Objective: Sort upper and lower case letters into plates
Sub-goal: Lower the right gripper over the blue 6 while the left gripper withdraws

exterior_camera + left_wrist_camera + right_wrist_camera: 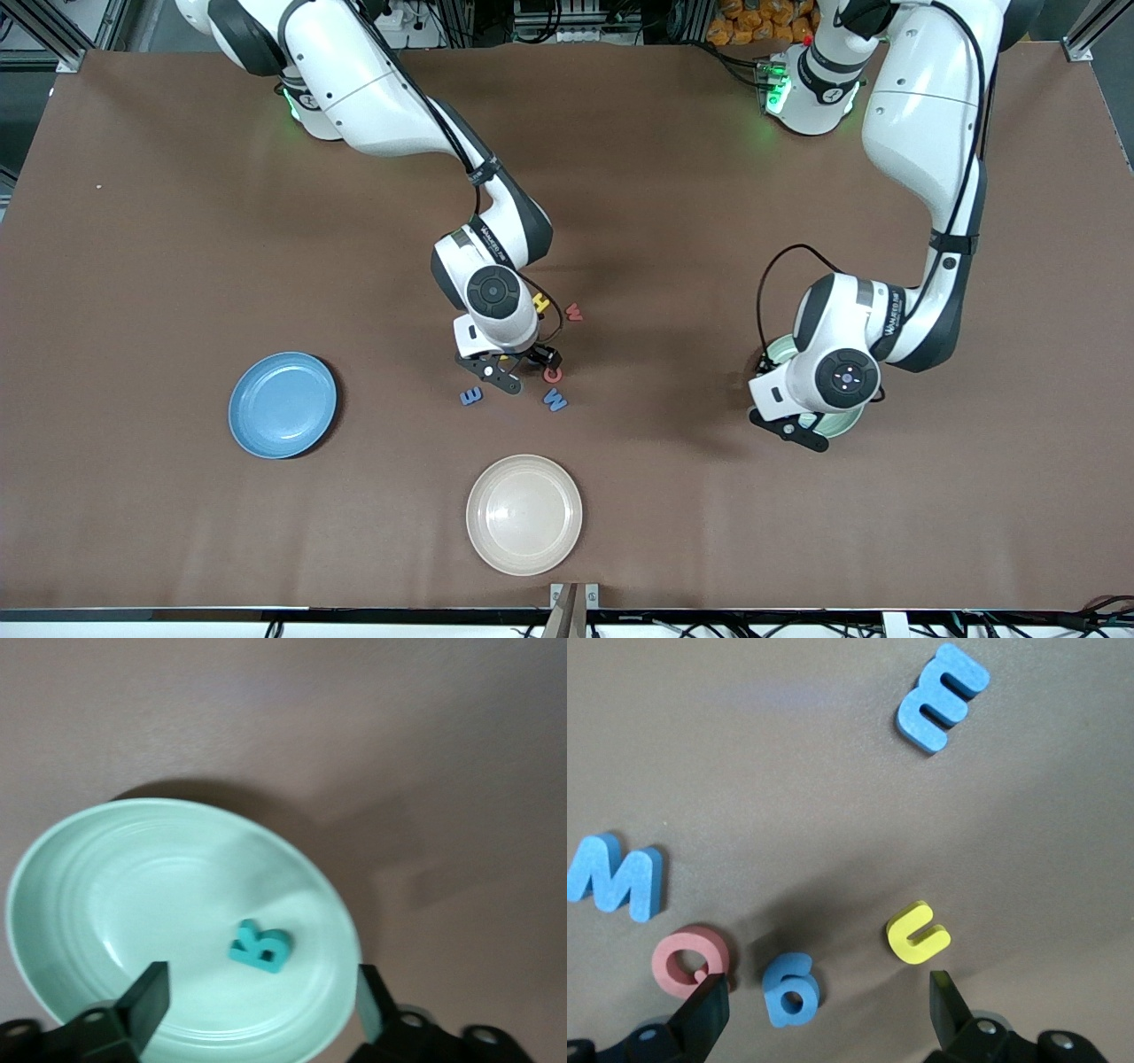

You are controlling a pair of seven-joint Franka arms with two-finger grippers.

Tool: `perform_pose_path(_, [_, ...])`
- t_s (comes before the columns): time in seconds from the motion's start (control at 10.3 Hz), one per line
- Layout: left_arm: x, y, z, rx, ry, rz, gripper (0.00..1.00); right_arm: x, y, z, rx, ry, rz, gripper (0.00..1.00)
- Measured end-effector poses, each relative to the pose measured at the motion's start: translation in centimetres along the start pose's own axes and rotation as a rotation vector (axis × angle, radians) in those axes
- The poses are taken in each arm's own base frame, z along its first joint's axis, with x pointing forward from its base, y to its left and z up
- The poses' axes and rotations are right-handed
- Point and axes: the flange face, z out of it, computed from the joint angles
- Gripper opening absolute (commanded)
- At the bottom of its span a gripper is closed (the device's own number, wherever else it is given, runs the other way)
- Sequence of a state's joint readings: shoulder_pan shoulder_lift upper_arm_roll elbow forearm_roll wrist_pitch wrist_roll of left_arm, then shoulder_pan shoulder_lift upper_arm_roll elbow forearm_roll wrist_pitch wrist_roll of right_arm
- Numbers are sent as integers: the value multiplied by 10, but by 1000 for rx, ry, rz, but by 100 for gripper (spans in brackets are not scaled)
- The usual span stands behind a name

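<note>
The pale mint plate (pixel 106 895) lies under my left gripper (pixel 260 1005), toward the left arm's end of the table, and the arm mostly hides it (pixel 846 424) in the front view. A teal letter R (pixel 260 946) lies in it. The left gripper (pixel 791 431) hangs open and empty just above it. My right gripper (pixel 826 1005) stands open over the loose letters at mid-table, with a blue b (pixel 791 989) between its fingers, a pink round letter (pixel 691 958) and a yellow u (pixel 918 933) beside them. The blue plate (pixel 283 404) sits toward the right arm's end.
A blue m (pixel 471 396) and a blue M (pixel 555 400) lie nearer the front camera than the right gripper (pixel 521 366). A red w (pixel 574 312) and a yellow H (pixel 541 303) lie farther off. A cream-white plate (pixel 524 514) sits near the front edge.
</note>
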State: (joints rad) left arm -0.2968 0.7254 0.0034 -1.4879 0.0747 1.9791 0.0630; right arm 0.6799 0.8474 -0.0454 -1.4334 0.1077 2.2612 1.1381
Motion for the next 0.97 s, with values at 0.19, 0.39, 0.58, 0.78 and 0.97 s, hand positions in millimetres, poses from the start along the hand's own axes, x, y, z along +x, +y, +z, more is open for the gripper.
perform_pose_path(0.19, [3,46,-9,-72,10,-155,100,-1,-1,4,0,-5,29,100])
perform_pose_path(0.39, [5,90,-14,-101,20,-297,100,-6,-3,9,-3,-10,28,100])
perform_pose_path(0.58, [5,127,-18,-111,38,-410,100,-11,-5,9,-2,-10,24,100])
perform_pose_path(0.78, [6,141,-19,-116,58,-447,100,-12,-6,9,-2,-10,30,100])
perform_pose_path(0.97, [7,138,-19,-117,62,-460,100,-12,-6,9,-1,-9,32,100])
